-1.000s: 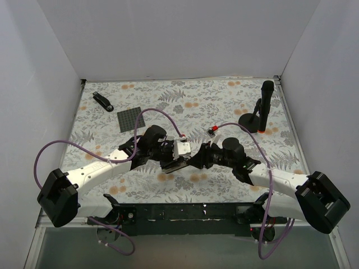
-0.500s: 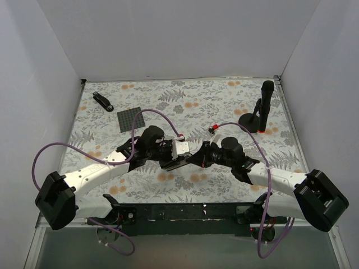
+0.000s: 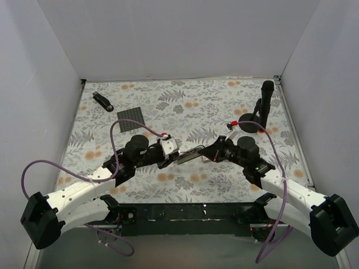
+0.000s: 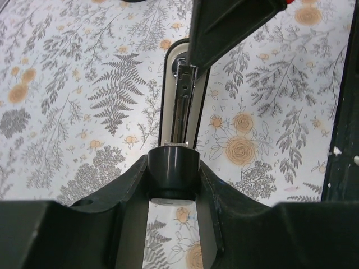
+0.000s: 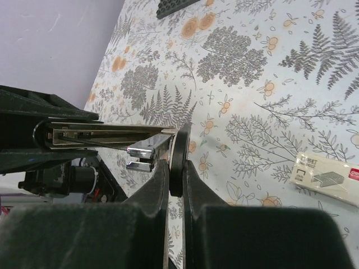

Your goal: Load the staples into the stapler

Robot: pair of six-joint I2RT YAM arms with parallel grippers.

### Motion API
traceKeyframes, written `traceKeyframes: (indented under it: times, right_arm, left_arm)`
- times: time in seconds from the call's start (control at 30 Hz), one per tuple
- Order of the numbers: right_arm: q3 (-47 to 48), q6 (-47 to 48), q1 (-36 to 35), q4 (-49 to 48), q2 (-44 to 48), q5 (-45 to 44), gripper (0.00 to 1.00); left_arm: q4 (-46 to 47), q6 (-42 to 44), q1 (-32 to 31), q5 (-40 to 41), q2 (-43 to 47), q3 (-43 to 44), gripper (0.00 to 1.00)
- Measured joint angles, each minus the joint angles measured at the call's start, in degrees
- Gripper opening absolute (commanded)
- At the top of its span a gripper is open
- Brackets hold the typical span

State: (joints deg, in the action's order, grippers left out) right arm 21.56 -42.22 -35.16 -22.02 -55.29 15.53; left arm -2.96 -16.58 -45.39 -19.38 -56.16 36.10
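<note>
Left gripper [image 4: 173,180] is clamping the stapler [image 4: 180,112] by its rounded near end. Right gripper [image 5: 175,168] is pinching the other arm, the stapler gaping open mid-table [image 3: 213,101]. The staples box [image 5: 330,177] is lying nearby on the cloth.

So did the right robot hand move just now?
Yes. The right gripper slid to the right, closer to the black stand, while gripping the stapler.
</note>
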Motion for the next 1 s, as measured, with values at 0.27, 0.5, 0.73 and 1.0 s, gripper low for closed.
traceKeyframes:
  times: [0.27,0.5,0.73,1.0]
  right_arm:
    - [-1.6,-0.2,5.0,2.6,2.0,0.7,0.01]
    - [-1.7,0.8,8.1,4.3,3.6,0.5,0.01]
    - [-2.0,1.4,9.1,4.8,5.6,1.7,0.01]
    - [-5.6,1.2,10.0,6.0,5.8,1.4,0.01]
  left_arm:
    - [9.8,-17.5,2.3,6.9,4.9,-10.3,0.0]
    - [17.1,-36.9,7.0,17.8,8.3,-20.7,0.0]
    - [20.9,-59.9,13.1,30.3,11.2,-29.6,0.06]
    - [22.8,-75.5,17.1,34.2,11.6,-31.7,0.38]
